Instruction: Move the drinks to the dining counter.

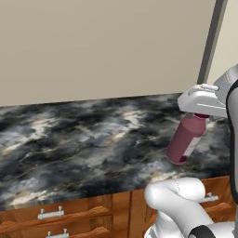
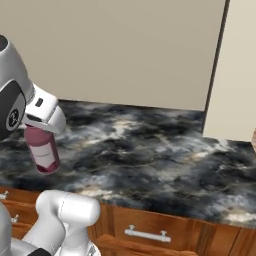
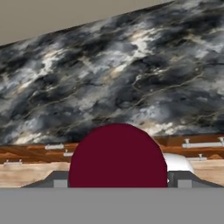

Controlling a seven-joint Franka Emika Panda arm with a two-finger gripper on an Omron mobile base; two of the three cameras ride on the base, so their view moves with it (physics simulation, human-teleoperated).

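Observation:
My gripper (image 1: 201, 115) is shut on the neck of the maroon-pink bottle (image 1: 185, 139), just under its dark red cap. The bottle hangs tilted, its white label facing the base cameras and its base low over the dining counter (image 1: 93, 139) near the front edge; I cannot tell whether it touches the stone. From the right base view, the bottle (image 2: 44, 150) leans under the gripper (image 2: 38, 128) at the left end of the counter (image 2: 150, 155). The hand view looks past the dark red cap (image 3: 117, 155) onto the marbled counter (image 3: 131, 74). The orange-yellow carton is out of view.
A beige wall (image 1: 102, 46) runs behind the counter. A dark vertical post (image 2: 215, 55) and a beige panel (image 2: 236, 75) bound its far right end. Brown drawers with silver handles (image 2: 147, 232) sit below the front edge. The robot's own white elbow (image 1: 176, 193) stands before the drawers.

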